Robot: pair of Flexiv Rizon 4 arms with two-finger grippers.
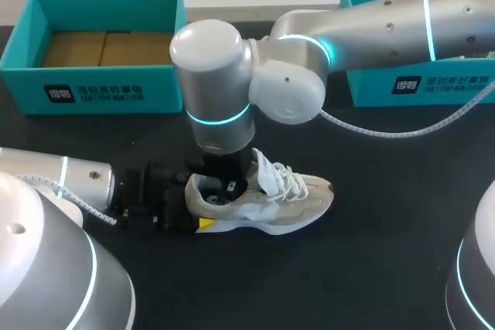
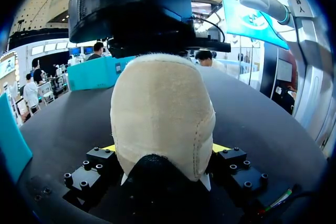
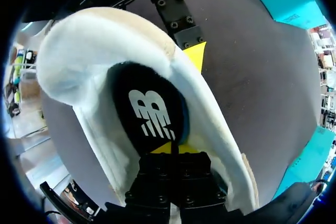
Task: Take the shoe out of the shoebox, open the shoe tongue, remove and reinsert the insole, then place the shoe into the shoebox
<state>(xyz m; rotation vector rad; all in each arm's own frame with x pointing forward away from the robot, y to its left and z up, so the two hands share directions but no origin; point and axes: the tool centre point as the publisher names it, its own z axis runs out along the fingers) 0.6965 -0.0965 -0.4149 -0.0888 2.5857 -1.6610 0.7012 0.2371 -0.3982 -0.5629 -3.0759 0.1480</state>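
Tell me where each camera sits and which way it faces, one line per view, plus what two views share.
Head view: above and behind, looking down on the table; left gripper clamps the shoe heel, right arm reaches over its opening.
Left wrist view: on the left wrist, facing the heel between its own yellow fingers.
Right wrist view: on the right wrist, looking down into the shoe at the insole; right gripper inside.
Shared: both wrist views show a left yellow finger against the shoe.
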